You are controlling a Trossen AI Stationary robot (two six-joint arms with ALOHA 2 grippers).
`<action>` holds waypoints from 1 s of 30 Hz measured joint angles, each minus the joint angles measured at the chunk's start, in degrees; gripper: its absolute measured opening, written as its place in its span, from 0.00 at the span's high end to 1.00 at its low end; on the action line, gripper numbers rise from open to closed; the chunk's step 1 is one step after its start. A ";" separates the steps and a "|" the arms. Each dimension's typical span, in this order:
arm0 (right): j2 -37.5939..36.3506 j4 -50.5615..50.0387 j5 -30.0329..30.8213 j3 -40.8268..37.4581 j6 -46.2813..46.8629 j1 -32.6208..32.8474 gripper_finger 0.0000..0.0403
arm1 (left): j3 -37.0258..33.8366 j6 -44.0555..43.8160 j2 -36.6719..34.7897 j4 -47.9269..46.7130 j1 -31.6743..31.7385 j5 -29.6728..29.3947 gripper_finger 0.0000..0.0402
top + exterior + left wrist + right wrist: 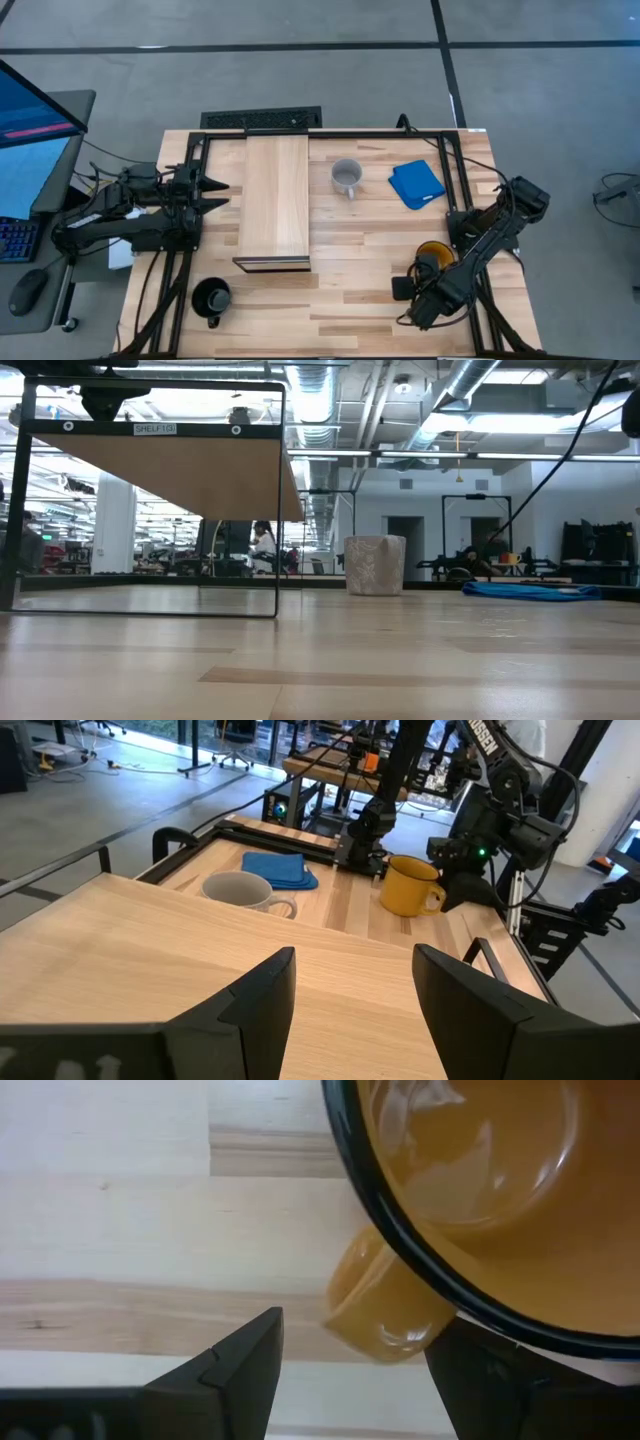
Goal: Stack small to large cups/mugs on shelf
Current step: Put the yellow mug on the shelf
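At the bench's [400, 290] left edge, the left gripper [218, 194] hovers with its jaws partly open and empty, pointing at the long side of the shelf [275, 200]. The black mug [212, 298] stands near the front, left of the shelf's front end. The shelf, a pale raised board, runs front to back and carries nothing. Right of it sits the white mug [346, 177], then a folded blue cloth [416, 184]. Farthest right, the right gripper [424, 275] hangs with jaws parted over the yellow mug [436, 254], its handle [385, 1312] between them, ungripped.
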 joint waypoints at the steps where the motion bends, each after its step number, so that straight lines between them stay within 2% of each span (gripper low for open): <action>1: 0.00 -0.21 0.03 0.00 0.47 -0.02 0.35 | 0.00 0.00 -0.01 0.02 0.00 0.00 0.52; 30: 0.00 -5.85 0.12 0.00 0.23 -1.77 0.35 | 0.00 -0.62 -0.01 0.02 -0.01 0.03 0.52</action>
